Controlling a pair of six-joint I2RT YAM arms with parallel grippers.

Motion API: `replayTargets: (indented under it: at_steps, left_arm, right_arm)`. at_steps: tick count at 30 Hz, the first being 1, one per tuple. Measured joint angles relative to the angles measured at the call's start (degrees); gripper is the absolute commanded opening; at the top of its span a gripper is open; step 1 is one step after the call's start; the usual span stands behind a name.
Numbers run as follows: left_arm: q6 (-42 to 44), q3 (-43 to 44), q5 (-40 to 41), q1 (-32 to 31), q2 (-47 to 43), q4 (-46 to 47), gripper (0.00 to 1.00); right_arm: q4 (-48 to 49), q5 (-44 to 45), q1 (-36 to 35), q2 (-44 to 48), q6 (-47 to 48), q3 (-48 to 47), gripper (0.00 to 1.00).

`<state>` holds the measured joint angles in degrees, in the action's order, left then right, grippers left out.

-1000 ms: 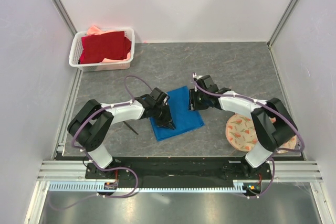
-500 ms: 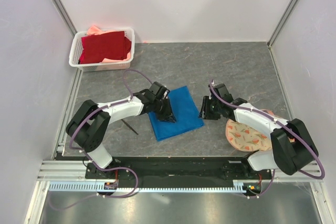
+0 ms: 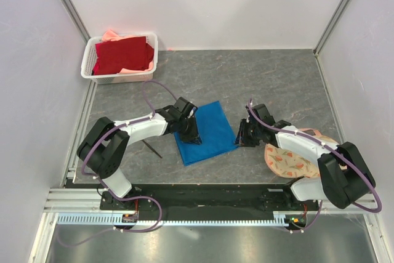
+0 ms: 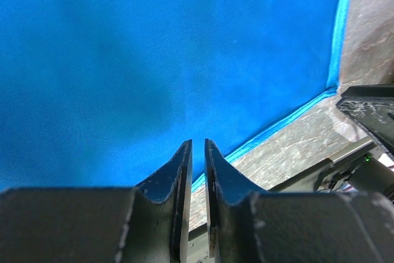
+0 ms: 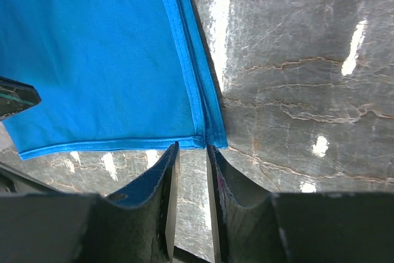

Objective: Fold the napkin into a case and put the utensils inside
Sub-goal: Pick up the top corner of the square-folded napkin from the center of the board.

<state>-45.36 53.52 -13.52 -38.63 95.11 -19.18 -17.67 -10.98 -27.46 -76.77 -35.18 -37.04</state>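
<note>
Left gripper [image 3: 189, 135] is low over the left part of the napkin [image 3: 212, 130], its jaws a thin slit apart with nothing between them. Right gripper [image 3: 242, 135] sits at the napkin's right corner, jaws slightly apart, with the hem just at the tips and not clearly pinched.

The grey marbled table [image 3: 265, 78] holds the royal-blue, faintly shiny napkin at its middle, lying flat as a tilted rectangle.

The right wrist view alone shows two stitched hems lying side by side along the napkin's edge [image 5: 104, 60]. Only the overhead view shows a white basket [image 3: 120, 78] of dark red cloth [image 3: 123, 55] at far left, a floral mat [image 3: 286, 158] under the right arm, and a thin black utensil [image 3: 152, 148] lying left of the napkin.
</note>
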Motion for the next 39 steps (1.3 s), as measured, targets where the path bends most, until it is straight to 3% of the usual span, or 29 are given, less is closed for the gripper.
replayTargets:
  at_steps: [32,39]
  left_arm:
    - [0.02,-2.38,-0.07,0.0,0.0,0.02,0.2]
    - [0.02,-2.54,-0.09,0.0,0.0,0.11,0.2]
  right_arm:
    - [3.52,-1.2,0.26,-2.69,0.07,1.03,0.37]
    - [3.76,-1.2,0.28,-2.93,0.52,1.03,0.25]
